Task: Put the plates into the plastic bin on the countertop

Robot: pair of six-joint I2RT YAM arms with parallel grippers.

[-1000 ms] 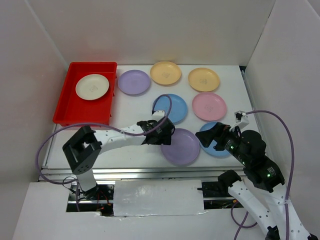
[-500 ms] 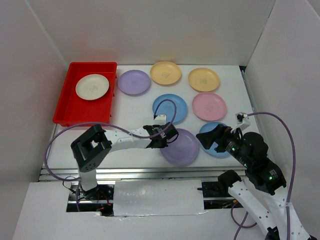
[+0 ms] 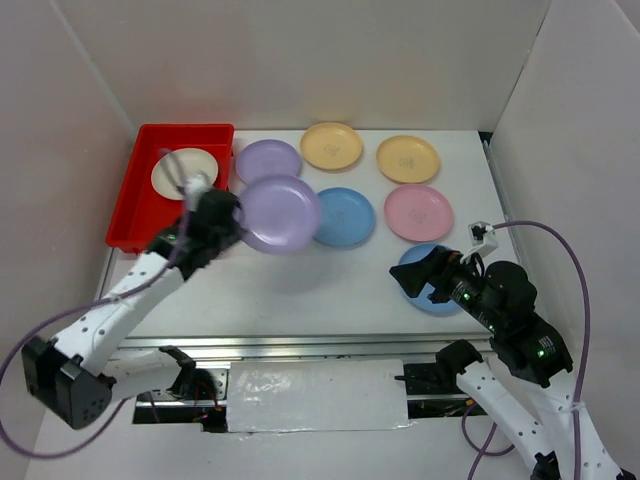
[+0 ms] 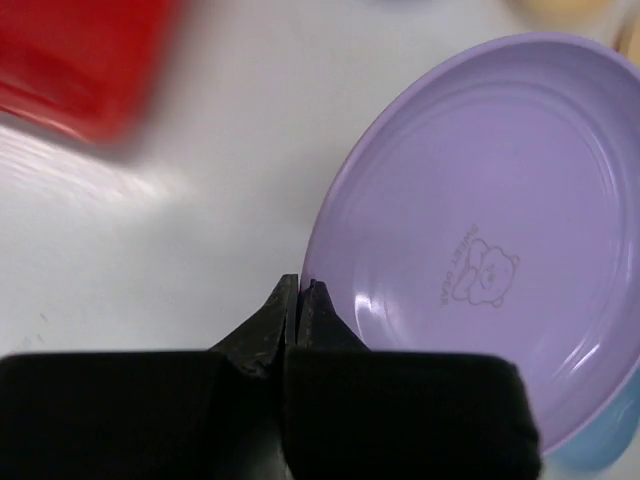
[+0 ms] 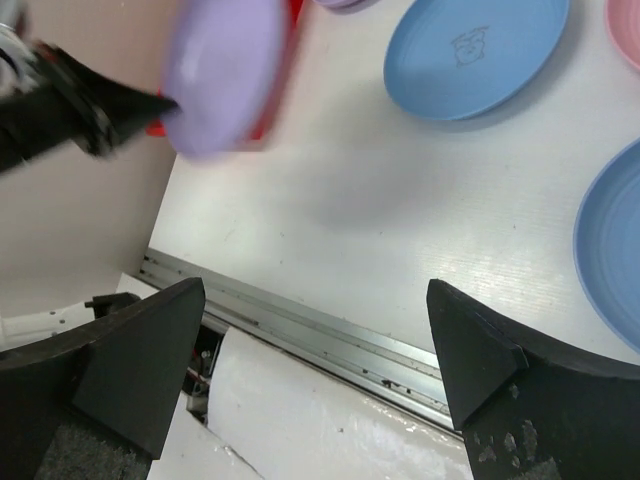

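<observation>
Purple plate (image 3: pixel 280 213) pinched at rim in my left end effector (image 4: pixel 298 300), held above table (image 3: pixel 300 295), likely to clear bin (image 3: pixel 125 210) wall; right end effector (image 3: pixel 412 276) open, empty.

The overhead camera is looking down from six o'clock; both wrist cameras are sharing the held purple plate (image 3: pixel 280 213).

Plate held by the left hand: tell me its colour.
The plate is pastel purple with a faint bear emblem; the left wrist view shows it best.
</observation>
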